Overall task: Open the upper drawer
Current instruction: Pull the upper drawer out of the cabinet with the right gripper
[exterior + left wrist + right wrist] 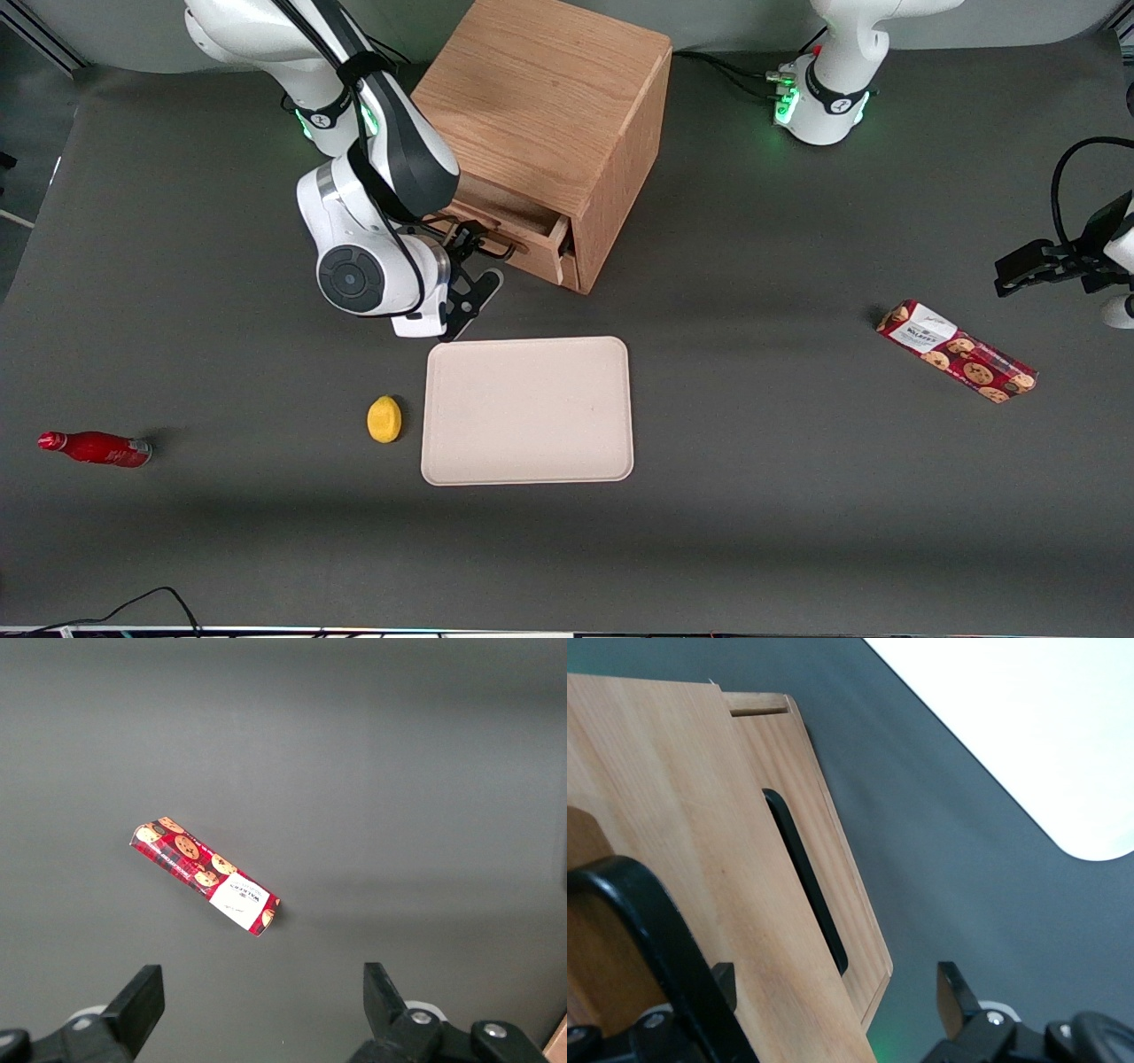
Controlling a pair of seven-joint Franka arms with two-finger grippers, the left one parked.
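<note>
The oak cabinet (540,97) stands at the back of the table. Its upper drawer (524,232) is pulled partly out, so its inside shows from above. My right gripper (468,250) is at the drawer's front, by the thin dark bar handle (493,246). In the right wrist view the upper drawer's front panel (682,833) and its dark handle (642,912) are very close. The gripper (837,992) is open, with its fingers (954,992) wide apart and the panel's edge between them. The lower drawer's front (833,868) sits further in.
A beige tray (527,409) lies just in front of the cabinet, nearer the camera. A yellow lemon (384,418) lies beside it. A red bottle (96,448) lies toward the working arm's end. A cookie packet (957,351) lies toward the parked arm's end, as in the left wrist view (205,877).
</note>
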